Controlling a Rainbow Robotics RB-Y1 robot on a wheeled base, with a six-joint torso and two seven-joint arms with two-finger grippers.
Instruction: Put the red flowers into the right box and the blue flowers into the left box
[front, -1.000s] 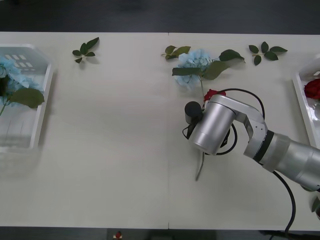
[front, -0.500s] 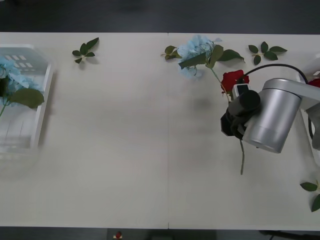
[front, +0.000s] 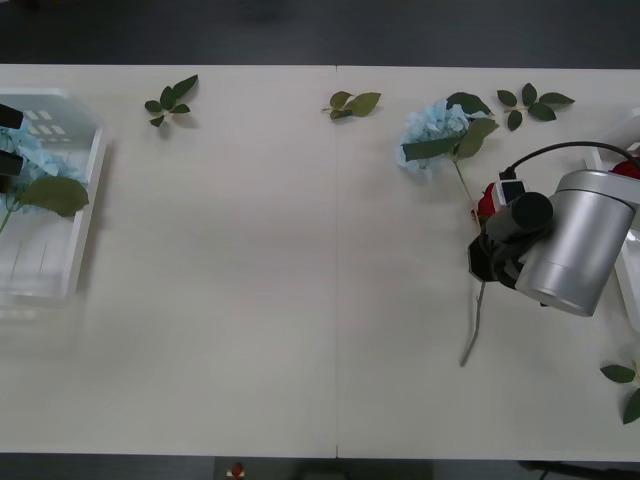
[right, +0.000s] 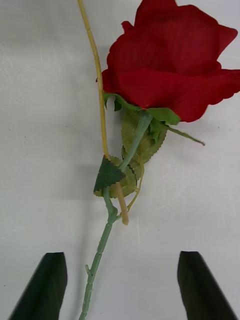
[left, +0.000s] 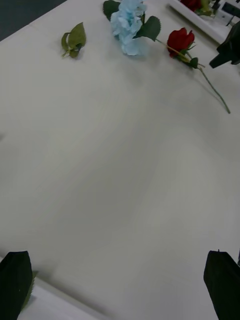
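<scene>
A pale counter (front: 250, 300) spans the front view, a thin seam running down its middle; loose green leaf sprigs lie scattered on it; one dark sprig (front: 171, 99) lies near the far edge toward the left; a lighter, yellowish-green sprig (front: 352, 103) lies near the far edge just right of the seam, also seen in the left wrist view (left: 74, 39); another dark sprig (front: 530, 106) lies farther right along that edge; two leaves (front: 626, 388) sit at the near right corner; beyond the far edge the background is dark.
</scene>
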